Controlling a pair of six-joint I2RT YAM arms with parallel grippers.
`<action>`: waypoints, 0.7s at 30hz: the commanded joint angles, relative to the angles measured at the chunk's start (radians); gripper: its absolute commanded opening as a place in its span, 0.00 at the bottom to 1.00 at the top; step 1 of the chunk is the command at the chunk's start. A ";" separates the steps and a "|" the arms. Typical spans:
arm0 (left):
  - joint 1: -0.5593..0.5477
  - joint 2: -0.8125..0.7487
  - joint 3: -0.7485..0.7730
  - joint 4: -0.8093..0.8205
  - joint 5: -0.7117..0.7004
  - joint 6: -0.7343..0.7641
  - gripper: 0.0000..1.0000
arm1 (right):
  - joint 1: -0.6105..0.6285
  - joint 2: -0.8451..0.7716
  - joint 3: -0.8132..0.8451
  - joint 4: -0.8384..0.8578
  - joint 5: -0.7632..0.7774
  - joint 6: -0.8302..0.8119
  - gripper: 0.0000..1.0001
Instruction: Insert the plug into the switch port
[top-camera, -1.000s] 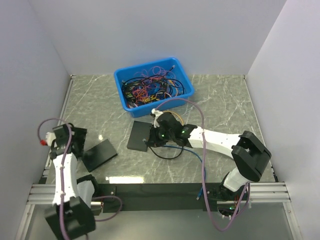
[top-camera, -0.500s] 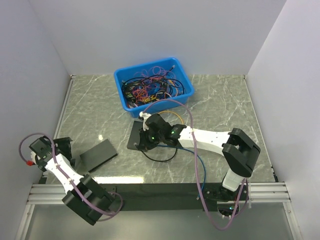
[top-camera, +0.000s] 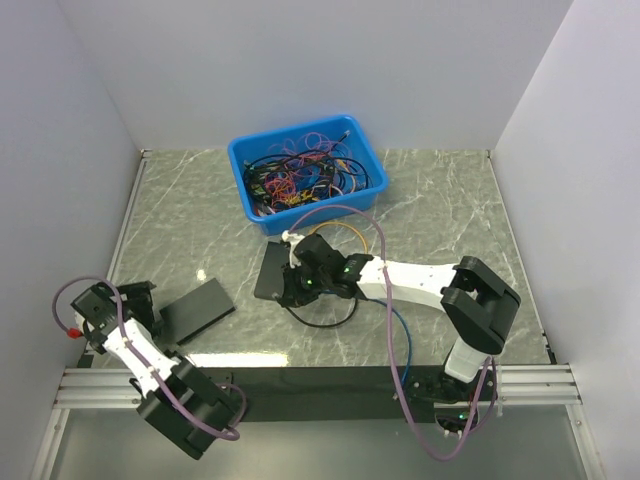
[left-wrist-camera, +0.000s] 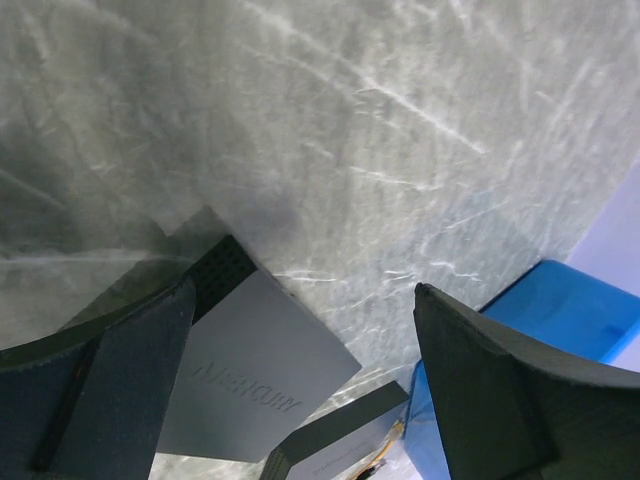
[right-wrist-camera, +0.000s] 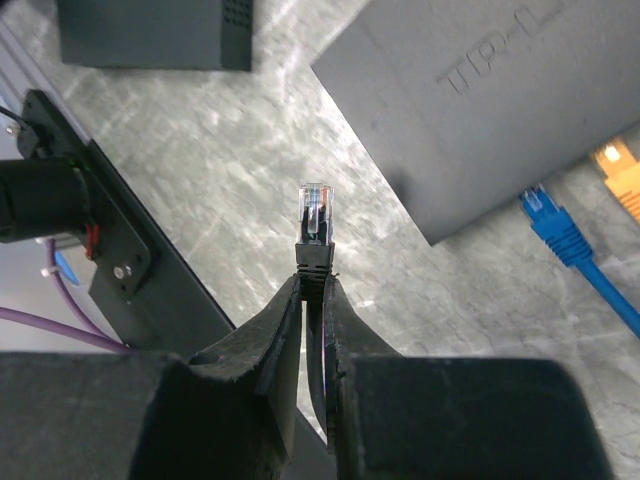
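Note:
A dark grey switch (top-camera: 275, 272) lies flat mid-table; in the right wrist view it (right-wrist-camera: 500, 100) is at the upper right. My right gripper (top-camera: 296, 284) is shut on a black cable just behind its clear plug (right-wrist-camera: 316, 213). The plug sticks out past the fingertips (right-wrist-camera: 312, 285) and hangs over bare table, in front of the switch. A blue plug (right-wrist-camera: 555, 225) and an orange plug (right-wrist-camera: 620, 175) sit at the switch's edge. My left gripper (top-camera: 135, 298) is open and empty near a second switch (top-camera: 198, 308), which shows between its fingers (left-wrist-camera: 260, 380).
A blue bin (top-camera: 305, 180) full of tangled cables stands at the back. A black cable loop (top-camera: 320, 315) and a blue cable (top-camera: 400, 330) lie on the table in front of the right arm. The black front rail (top-camera: 330, 380) runs along the near edge.
My right gripper has moved left with the plug, closer to the middle switch. The left arm has swung down and back toward the table's near-left corner.

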 joint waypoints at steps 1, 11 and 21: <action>-0.003 -0.042 0.003 0.029 0.011 -0.021 0.97 | -0.001 -0.031 -0.019 0.034 -0.001 0.005 0.00; -0.130 -0.001 -0.063 0.108 -0.028 -0.085 0.97 | -0.001 -0.046 -0.033 0.042 0.013 0.004 0.00; -0.415 -0.019 -0.128 0.183 -0.121 -0.255 0.97 | -0.006 -0.034 -0.036 0.048 0.020 0.004 0.00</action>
